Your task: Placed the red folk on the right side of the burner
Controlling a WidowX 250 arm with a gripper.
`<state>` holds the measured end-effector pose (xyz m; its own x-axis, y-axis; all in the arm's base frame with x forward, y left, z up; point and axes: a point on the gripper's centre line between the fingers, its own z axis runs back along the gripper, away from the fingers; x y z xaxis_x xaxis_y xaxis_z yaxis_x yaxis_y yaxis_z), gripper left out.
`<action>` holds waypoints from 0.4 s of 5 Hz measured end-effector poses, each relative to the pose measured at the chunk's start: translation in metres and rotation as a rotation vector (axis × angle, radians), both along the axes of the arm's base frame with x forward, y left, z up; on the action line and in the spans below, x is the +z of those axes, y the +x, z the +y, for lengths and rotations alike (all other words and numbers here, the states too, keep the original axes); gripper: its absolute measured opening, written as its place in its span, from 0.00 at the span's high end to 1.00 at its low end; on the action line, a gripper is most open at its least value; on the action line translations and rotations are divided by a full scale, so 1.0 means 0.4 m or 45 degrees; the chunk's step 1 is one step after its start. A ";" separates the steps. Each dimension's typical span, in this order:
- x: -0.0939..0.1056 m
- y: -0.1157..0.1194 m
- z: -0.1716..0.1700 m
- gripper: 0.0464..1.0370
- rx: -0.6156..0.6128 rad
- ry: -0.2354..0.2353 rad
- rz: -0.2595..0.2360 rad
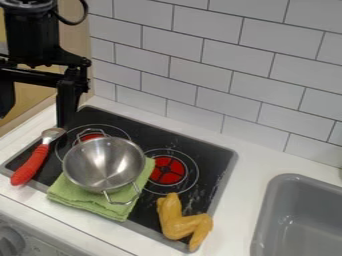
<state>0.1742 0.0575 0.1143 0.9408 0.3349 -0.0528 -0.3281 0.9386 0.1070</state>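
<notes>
The black gripper point(33, 120) hangs at the upper left, its two fingers spread wide with nothing between them. Below it, a utensil with a red handle point(31, 166) and a metal head lies at a slant across the stove's left edge. The head is near the tip of the right-hand finger; whether they touch I cannot tell. On the black stove top, the right burner point(167, 171) shows its red centre, while the pot partly covers the left burner point(90, 136).
A metal pot point(103, 165) with two wire handles stands on a folded green cloth point(123, 212). A yellow-brown chicken wing toy point(179, 220) lies at the stove's front right. The grey sink point(266, 220) is at the right, and a tiled wall point(207, 75) rises behind.
</notes>
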 end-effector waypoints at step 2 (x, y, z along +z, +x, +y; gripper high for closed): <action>-0.063 -0.028 0.024 0.04 0.002 -0.082 0.120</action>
<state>0.1631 0.0670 0.0891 0.9300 0.3296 -0.1626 -0.3210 0.9439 0.0772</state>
